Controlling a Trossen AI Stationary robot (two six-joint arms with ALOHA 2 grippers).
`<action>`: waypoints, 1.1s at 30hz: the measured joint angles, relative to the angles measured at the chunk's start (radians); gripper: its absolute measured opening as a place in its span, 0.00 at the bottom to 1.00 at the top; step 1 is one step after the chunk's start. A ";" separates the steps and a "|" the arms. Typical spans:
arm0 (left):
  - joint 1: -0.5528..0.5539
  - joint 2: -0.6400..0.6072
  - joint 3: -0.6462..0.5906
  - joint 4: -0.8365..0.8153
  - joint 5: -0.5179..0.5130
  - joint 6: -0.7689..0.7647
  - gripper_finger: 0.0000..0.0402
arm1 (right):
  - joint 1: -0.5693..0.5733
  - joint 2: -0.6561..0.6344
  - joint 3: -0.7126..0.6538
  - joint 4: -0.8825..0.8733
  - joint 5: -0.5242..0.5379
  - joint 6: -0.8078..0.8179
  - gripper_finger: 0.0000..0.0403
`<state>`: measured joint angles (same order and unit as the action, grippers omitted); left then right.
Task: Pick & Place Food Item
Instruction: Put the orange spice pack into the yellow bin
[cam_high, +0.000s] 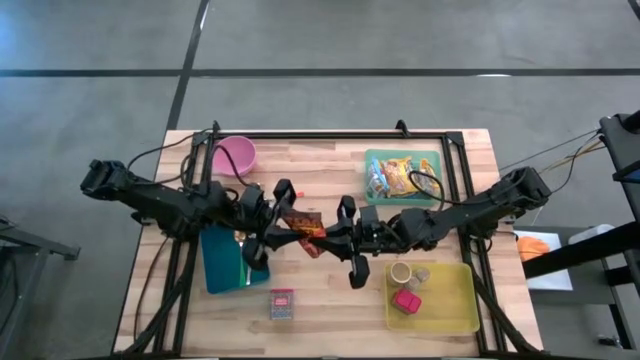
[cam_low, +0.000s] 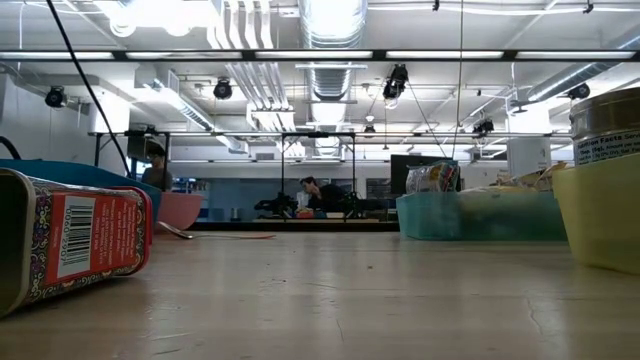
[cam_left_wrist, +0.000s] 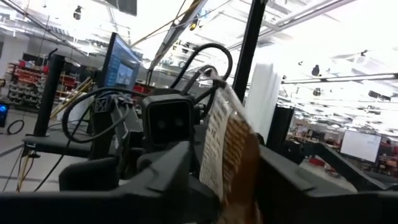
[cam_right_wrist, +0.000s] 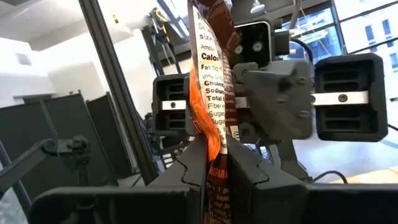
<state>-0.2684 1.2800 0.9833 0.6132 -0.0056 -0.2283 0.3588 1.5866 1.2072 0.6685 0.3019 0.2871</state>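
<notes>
Both claws meet mid-table. The right claw (cam_high: 332, 234) pinches the snack packet (cam_high: 303, 222). The left claw (cam_high: 283, 228) is half-closed around it; squeeze fully before the right lets go.

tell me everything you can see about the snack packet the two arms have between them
The snack packet is a thin, flat, crinkly pouch, brown and orange, with a white panel of printed nutrition text. It is held in the air over the middle of the table, edge-on between both arms. The right gripper is shut on one end. The left gripper has its fingers on either side of the other end, though whether they press it is unclear.
</notes>
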 joint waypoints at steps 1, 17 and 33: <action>0.000 0.000 0.000 0.001 0.006 0.008 0.36 | 0.000 0.000 0.000 -0.001 0.000 0.000 0.07; 0.001 -0.006 0.000 -0.022 0.040 -0.153 0.04 | 0.001 -0.001 -0.001 -0.018 0.000 0.001 0.07; 0.004 -0.153 0.000 -0.410 0.057 -0.360 0.04 | -0.017 -0.003 0.079 -0.362 0.000 0.294 0.44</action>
<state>-0.2646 1.1275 0.9833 0.2033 0.0517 -0.5881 0.3420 1.5837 1.2858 0.3061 0.3020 0.5810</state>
